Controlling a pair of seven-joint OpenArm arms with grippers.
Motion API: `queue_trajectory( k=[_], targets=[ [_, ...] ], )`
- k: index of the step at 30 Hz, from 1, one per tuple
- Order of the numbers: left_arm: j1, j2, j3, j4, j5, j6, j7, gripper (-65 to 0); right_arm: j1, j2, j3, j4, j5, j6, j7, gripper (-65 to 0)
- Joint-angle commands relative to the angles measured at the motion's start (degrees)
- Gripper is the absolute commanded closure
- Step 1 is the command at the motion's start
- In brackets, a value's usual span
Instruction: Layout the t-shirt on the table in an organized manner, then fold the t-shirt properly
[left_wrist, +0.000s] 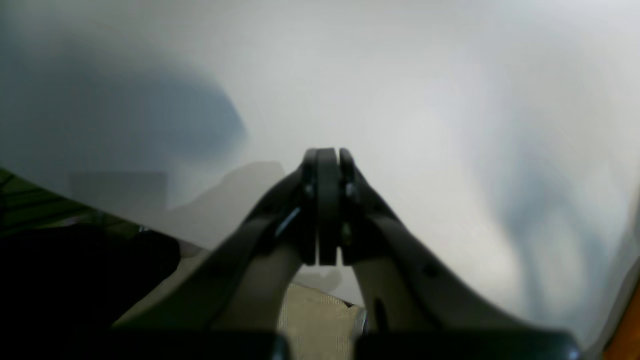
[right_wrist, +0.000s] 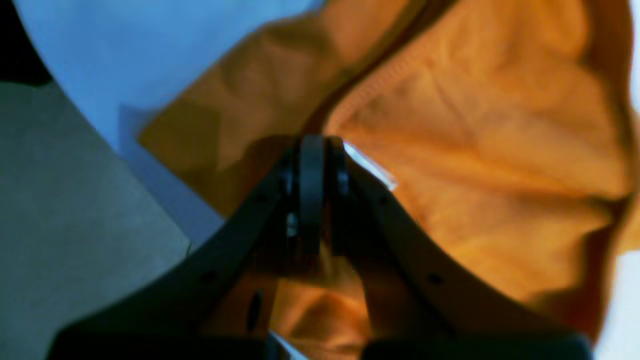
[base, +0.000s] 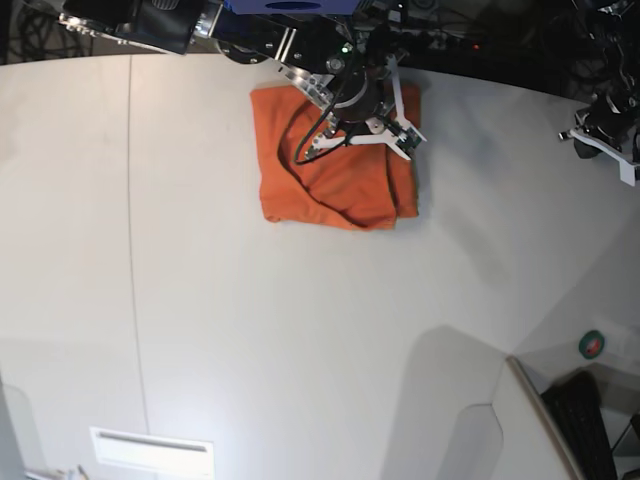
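Note:
The orange t-shirt (base: 340, 165) lies bunched in a rough rectangle on the white table (base: 250, 320), near its far edge. My right gripper (base: 312, 148) sits on the shirt's right part. In the right wrist view this right gripper (right_wrist: 317, 142) is shut. The ribbed neckline (right_wrist: 370, 90) runs straight into its fingertips, and the grey tag (right_wrist: 372, 170) lies just beside them. My left gripper (left_wrist: 327, 152) is shut with nothing in it, hovering over bare table (left_wrist: 425, 100). The left arm (base: 605, 125) stands at the far right, well away from the shirt.
A thin dark seam (base: 130, 200) crosses the table on the left. At the lower right the table's curved edge (base: 560, 300) gives way to a white panel (base: 530, 420), a green roll (base: 593, 343) and black cables (base: 580, 405). A white label (base: 150, 452) lies near the front edge.

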Motion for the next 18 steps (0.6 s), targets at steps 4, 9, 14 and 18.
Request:
queue_trajectory(
  k=[4, 9, 14, 18],
  targets=[
    [-0.1, -0.8, 3.8, 1.4, -0.9, -0.3, -1.0, 0.0, 0.6, -1.0, 0.2, 1.6, 0.2, -0.1, 1.1, -7.2],
    [0.3, 0.7, 9.3, 2.8, -0.8, -0.3, -1.0, 0.0, 0.6, 6.7, 3.4, 17.0, 0.1, -0.3, 1.1, -11.9],
    [5.7, 4.5, 14.1, 12.4, -1.3, -0.3, -0.6, 0.0, -5.4, 14.3, 18.6, 29.2, 0.2, -0.3, 1.1, -0.5],
    [8.4, 8.3, 15.8, 20.9, -1.4, -0.3, 3.2, 0.0, -10.4, 16.9, 31.3, 30.9, 0.3, -0.2, 1.1, 0.0]
  ],
)
